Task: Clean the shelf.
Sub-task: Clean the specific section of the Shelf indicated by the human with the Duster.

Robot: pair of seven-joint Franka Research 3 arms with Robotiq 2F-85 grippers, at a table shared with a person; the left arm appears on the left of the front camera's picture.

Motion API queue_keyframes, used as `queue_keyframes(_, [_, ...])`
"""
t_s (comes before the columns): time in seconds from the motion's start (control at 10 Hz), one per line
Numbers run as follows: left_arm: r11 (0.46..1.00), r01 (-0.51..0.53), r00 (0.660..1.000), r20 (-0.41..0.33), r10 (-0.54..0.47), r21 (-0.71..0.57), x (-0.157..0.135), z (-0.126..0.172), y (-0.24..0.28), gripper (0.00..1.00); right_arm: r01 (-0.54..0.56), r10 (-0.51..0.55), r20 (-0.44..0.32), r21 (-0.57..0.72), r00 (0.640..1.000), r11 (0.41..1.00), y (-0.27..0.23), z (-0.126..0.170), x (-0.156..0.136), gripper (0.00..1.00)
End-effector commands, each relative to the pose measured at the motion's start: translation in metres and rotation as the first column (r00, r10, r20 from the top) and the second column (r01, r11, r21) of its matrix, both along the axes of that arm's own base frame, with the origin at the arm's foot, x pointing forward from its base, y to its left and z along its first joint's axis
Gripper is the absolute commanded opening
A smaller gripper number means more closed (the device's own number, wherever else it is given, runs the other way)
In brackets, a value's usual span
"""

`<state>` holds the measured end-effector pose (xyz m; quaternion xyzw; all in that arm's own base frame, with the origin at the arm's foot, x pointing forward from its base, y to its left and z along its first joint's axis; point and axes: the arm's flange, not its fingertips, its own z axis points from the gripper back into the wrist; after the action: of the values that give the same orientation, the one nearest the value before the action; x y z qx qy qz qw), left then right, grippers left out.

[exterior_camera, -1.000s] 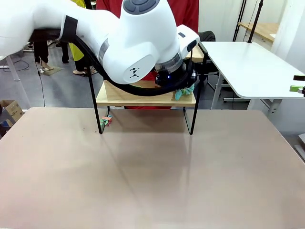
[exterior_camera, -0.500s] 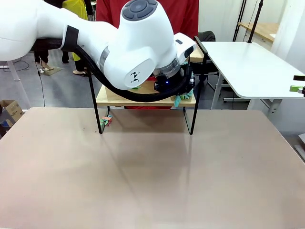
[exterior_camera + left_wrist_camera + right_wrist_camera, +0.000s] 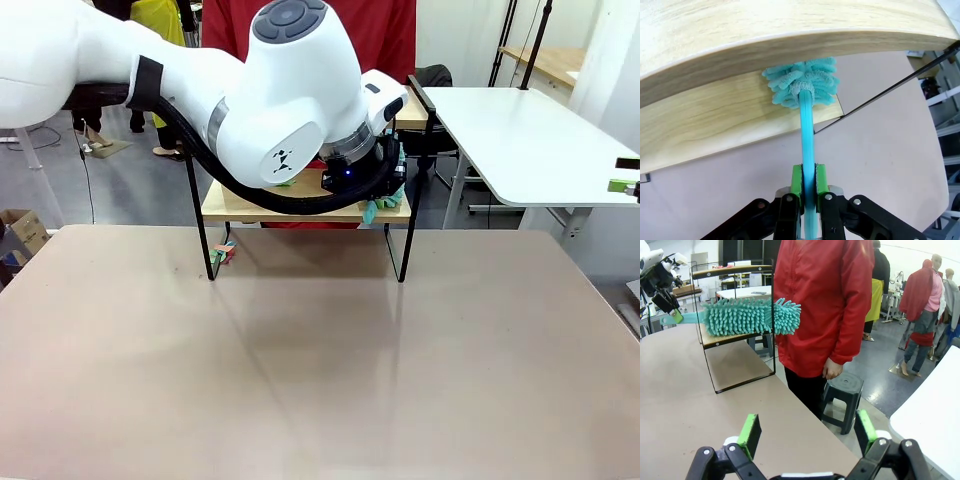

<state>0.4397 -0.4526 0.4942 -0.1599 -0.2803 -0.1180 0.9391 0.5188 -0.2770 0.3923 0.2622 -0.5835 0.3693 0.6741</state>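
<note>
shelf (image 3: pixel 228 206), teal duster (image 3: pixel 752 315) on it

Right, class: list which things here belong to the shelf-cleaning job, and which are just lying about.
In the job: shelf; teal duster; left gripper, shut on its handle.
Lying about: black stool; cardboard box; white side table; small colourful item by the shelf's foot.

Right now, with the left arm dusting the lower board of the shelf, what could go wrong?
The duster head reaches past the end of the shelf, near the person in red; a longer stroke may brush them. The left fingers pinch only the thin handle, so it could twist. The thin-legged shelf might slide if pushed.
</note>
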Motion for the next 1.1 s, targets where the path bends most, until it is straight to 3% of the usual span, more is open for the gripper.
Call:
queue_keyframes(0.0, [1.0,-0.012,1.0,-0.001,0.012,0.014,0.0,0.002,-0.002,0.13,0.004,-0.004,-0.014,-0.005,1.0,1.0,0.002,0.006,0.001,1.0])
queue_keyframes(0.4, [0.998,-0.061,0.997,-0.053,0.06,-0.025,-0.032,0.0,0.014,0.13,0.004,-0.004,-0.014,-0.005,1.0,1.0,0.002,0.006,0.001,1.0])
queue_keyframes(1.0, [0.987,-0.152,0.981,-0.112,0.157,0.049,-0.041,-0.002,0.064,0.13,0.004,-0.004,-0.014,-0.005,1.0,1.0,0.002,0.006,0.001,1.0])
